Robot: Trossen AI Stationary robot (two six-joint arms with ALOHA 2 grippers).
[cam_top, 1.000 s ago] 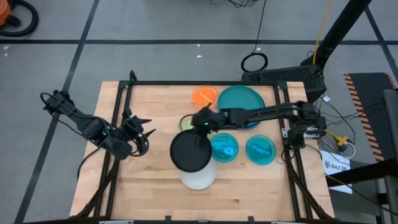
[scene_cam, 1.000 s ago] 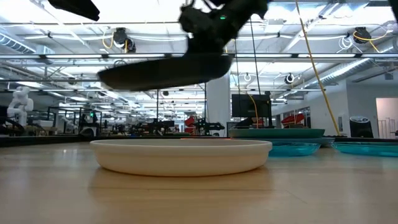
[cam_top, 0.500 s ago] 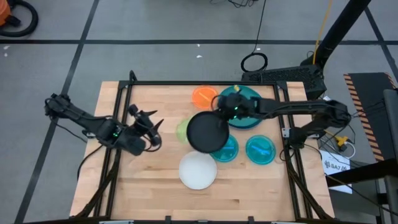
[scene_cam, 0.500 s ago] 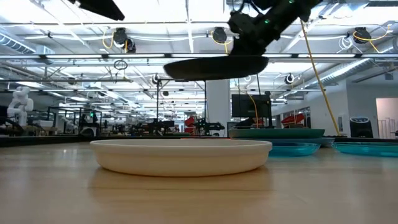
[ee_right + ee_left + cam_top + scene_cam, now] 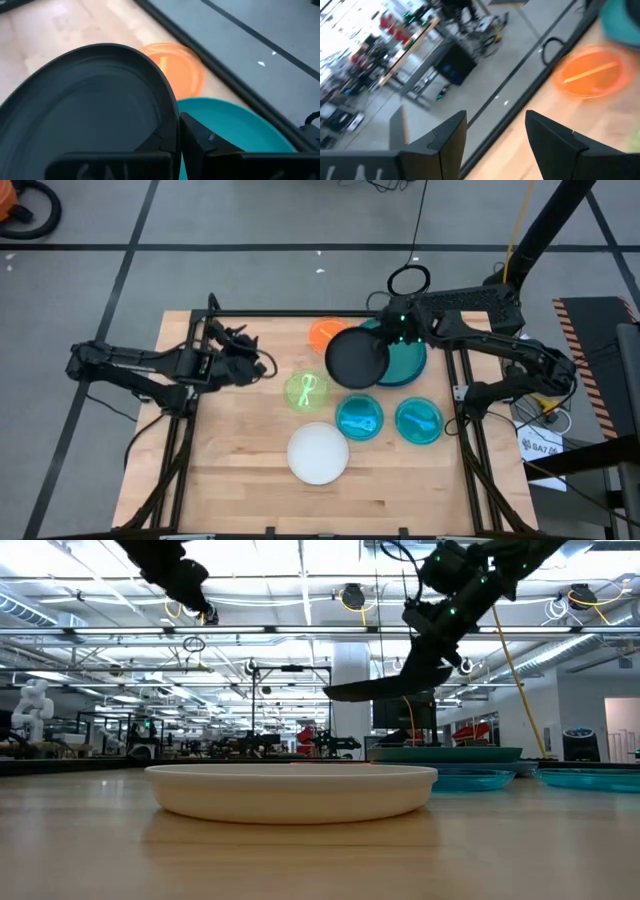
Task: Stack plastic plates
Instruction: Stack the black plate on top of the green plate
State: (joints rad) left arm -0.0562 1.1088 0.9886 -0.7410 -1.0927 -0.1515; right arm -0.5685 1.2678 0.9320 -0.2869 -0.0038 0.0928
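Observation:
My right gripper [image 5: 388, 343] is shut on the black plate [image 5: 357, 358], which hangs over the near left part of the large dark teal plate [image 5: 403, 352]. The orange plate [image 5: 321, 332] lies at the far edge, the lime green plate [image 5: 307, 390] in the middle, two cyan plates [image 5: 359, 418] [image 5: 419, 421] to the right, and the white plate [image 5: 319, 453] near the front. My left gripper [image 5: 260, 364] is open and empty left of the green plate, raised above the table. A blue plate shows under the large teal plate. My right gripper holds the black plate by its rim [image 5: 167, 125] on the side toward the table's right, one finger [image 5: 200, 136] above the rim; the other shows outside it. The fingers come from the right. The plate is lifted clear and tilts, its free edge [image 5: 335, 695] lower.
A black frame rail [image 5: 300, 313] runs along the table's far edge and down both sides. Bare wood [image 5: 240, 450] lies at the near left. In the low view the white plate [image 5: 290, 788] stands closest, with the teal plate [image 5: 445, 753] behind it to the right.
My right gripper has carried the black plate from above the white plate toward the far right, over the teal plate; the plate has tipped, its free edge now lower. My left gripper has gone toward the far edge and a little right, still open.

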